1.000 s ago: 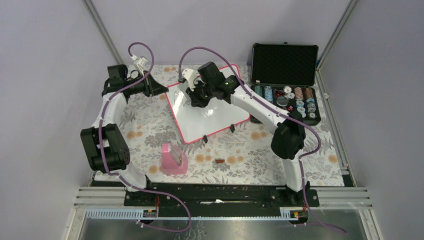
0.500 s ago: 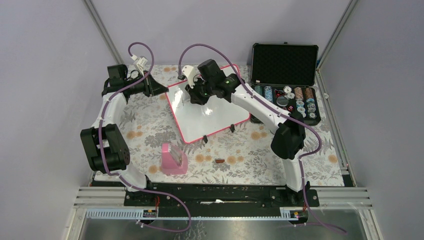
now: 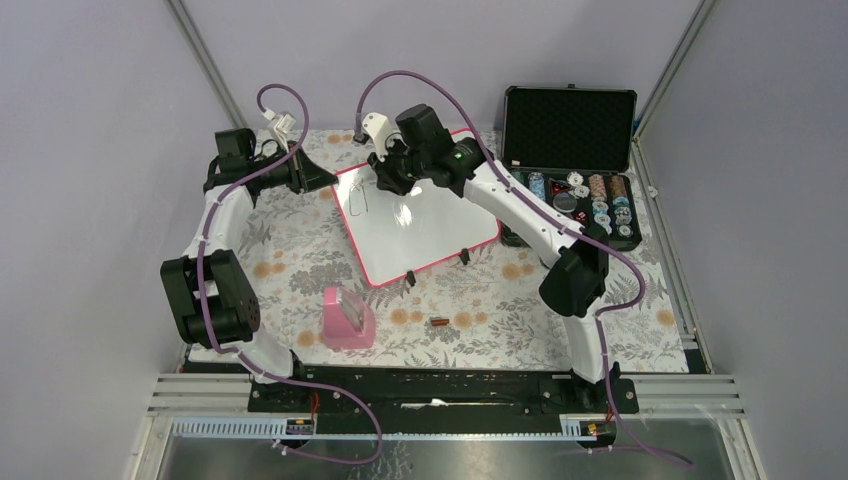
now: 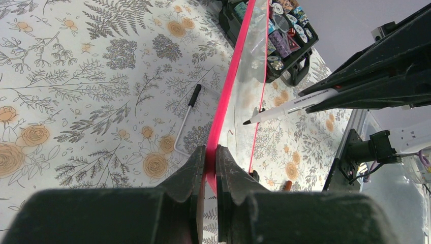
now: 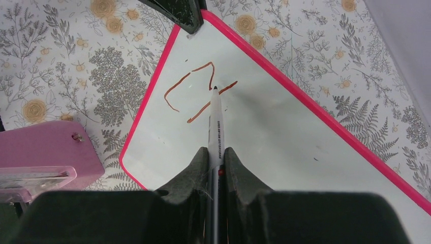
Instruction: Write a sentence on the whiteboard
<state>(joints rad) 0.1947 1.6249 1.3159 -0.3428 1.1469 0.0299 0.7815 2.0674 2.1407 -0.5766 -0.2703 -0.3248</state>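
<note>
From above, the right gripper [image 3: 388, 178] is covering part of the whiteboard [image 3: 425, 235] along its far edge, and the strokes [image 3: 362, 200] are coming out too small to read. Up close, the marker [image 5: 216, 127] is disappearing between the fingers [image 5: 193, 175], hiding its back end. The board is running off the right and bottom edges. The pink box [image 5: 45, 150] is getting clipped on the left. The left gripper [image 4: 211, 157] is swallowing the board's corner, and the edge-on board is blocking part of the case [image 4: 289, 40]. The little brown thing [image 3: 438, 322] is looking too tiny to name.
</note>
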